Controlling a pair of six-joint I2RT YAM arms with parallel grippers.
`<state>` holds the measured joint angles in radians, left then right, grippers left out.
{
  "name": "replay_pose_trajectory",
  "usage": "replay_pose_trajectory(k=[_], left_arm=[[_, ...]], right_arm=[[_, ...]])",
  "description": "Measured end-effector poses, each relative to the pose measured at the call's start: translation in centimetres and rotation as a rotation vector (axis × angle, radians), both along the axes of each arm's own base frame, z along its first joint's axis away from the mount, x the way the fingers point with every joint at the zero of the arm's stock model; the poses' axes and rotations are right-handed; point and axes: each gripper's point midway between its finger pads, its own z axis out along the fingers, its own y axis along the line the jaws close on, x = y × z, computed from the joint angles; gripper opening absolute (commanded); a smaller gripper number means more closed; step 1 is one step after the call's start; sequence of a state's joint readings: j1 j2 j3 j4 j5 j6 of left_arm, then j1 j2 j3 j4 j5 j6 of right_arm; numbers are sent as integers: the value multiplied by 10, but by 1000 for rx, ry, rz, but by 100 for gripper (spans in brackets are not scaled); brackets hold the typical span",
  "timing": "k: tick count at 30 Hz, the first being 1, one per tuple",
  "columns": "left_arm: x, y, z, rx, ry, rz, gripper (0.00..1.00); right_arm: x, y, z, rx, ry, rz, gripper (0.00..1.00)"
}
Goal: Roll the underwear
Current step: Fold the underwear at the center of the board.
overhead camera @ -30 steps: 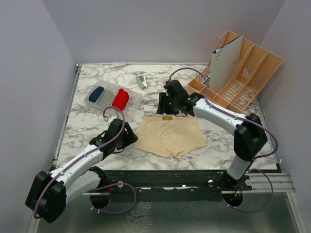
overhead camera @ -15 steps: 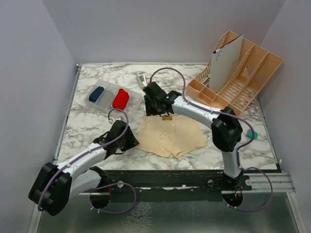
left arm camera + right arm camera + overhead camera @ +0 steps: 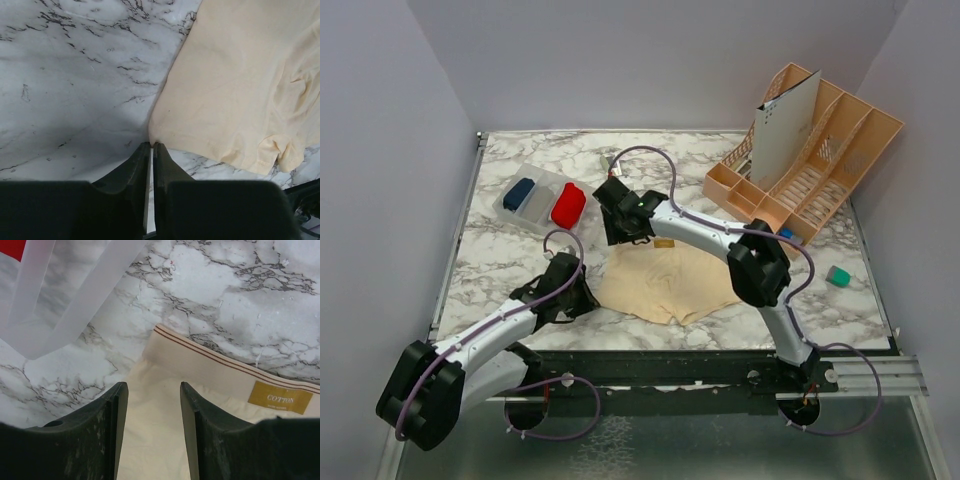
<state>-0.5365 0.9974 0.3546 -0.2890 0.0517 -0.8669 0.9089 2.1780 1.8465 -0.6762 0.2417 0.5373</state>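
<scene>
A peach-beige underwear (image 3: 670, 282) lies flat on the marble table, waistband at the far side. My left gripper (image 3: 588, 298) sits at its near left corner. In the left wrist view the jaws (image 3: 151, 144) are pressed almost together, with that corner of the underwear (image 3: 240, 85) right at their tips. My right gripper (image 3: 620, 225) hangs open over the left end of the waistband. In the right wrist view its fingers (image 3: 152, 387) straddle the cloth just below the striped waistband (image 3: 200, 357), with nothing between them. A red rolled underwear (image 3: 568, 204) lies in a clear tray.
The clear tray (image 3: 535, 218) at the back left also holds a blue bundle (image 3: 519, 192); its rim (image 3: 60, 300) is close to my right gripper. A tan slatted organizer (image 3: 820, 150) with a white card stands at the back right. A small teal object (image 3: 837, 276) lies at the right.
My right arm has swung left along the waistband to its left end, jaws still open. My left gripper has closed at the near left corner of the underwear.
</scene>
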Motion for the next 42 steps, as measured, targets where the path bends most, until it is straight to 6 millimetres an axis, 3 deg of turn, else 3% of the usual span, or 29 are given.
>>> replay_pose_trajectory(k=[9, 19, 24, 30, 34, 38, 42], left_arm=[[-2, 1, 0, 7, -5, -15, 0], [-6, -3, 1, -16, -10, -53, 0], [-8, -4, 0, -33, -19, -61, 0], [-8, -5, 2, -47, -35, -64, 0], [-7, -6, 5, -52, -47, -66, 0], [-3, -8, 19, -64, -72, -65, 0], [10, -9, 61, -70, -130, -39, 0]], right_arm=[[13, 21, -22, -22, 1, 3, 47], [14, 18, -48, -125, -10, -3, 42], [20, 18, -50, -143, -28, -11, 32], [23, 17, -50, -162, -42, -2, 1], [25, 20, -45, -154, -48, 6, 0], [25, 27, -39, -123, -46, 21, 0], [21, 38, -27, -57, -30, 41, 0]])
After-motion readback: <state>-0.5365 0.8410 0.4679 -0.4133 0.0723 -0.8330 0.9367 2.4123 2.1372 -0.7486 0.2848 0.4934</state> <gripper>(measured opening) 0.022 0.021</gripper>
